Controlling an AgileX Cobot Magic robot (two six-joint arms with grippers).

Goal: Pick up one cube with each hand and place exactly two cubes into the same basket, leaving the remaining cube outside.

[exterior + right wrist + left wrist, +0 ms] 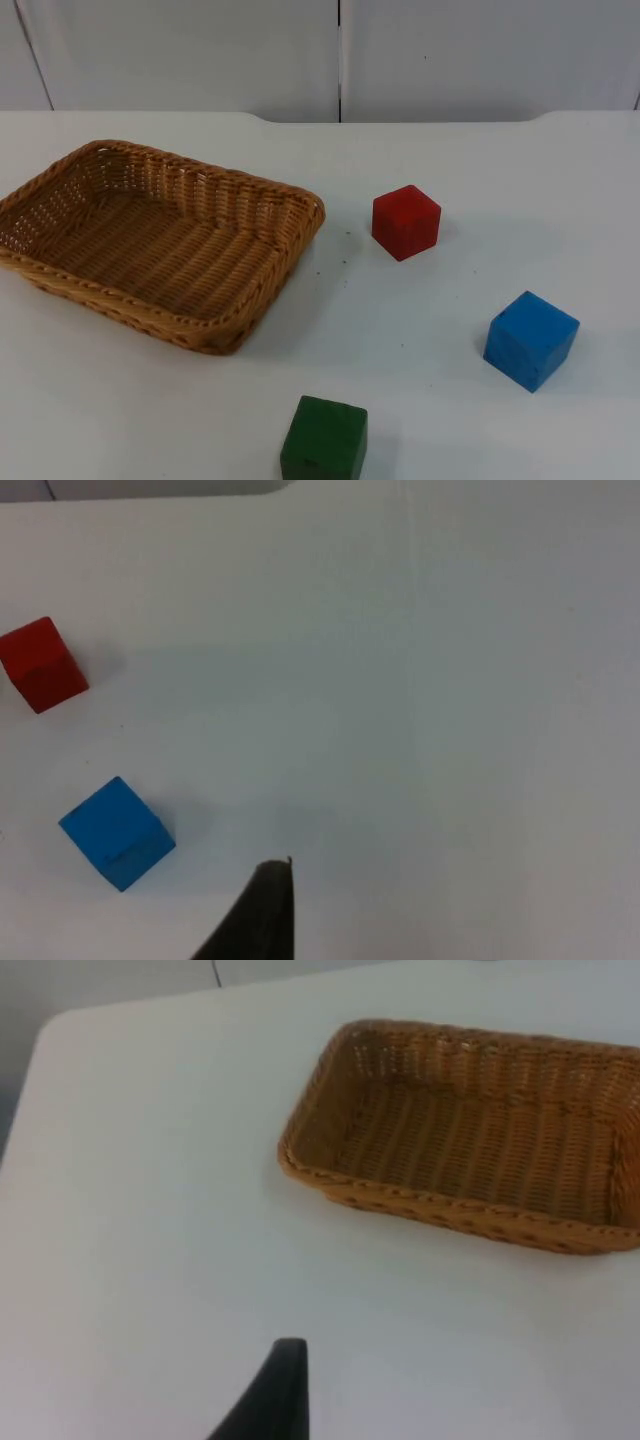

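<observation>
In the top view you have a shallow rectangular woven wicker basket lying on the left of the white tabletop, with nothing inside it. A red wooden cube sits to its right, well apart from the rim. A blue wooden cube stands nearer and further right, and a green wooden cube rests at the near edge, just in front of the basket's near right corner. All three cubes are outside the basket and apart from one another. A grey partition wall closes the far side. In the left wrist view you see the left gripper as one black fingertip above bare tabletop, with the basket well beyond it; you cannot tell how wide its fingers stand. In the right wrist view the right gripper hangs over the tabletop, near the blue cube, with the red cube further off; its finger spread cannot be told either.
</observation>
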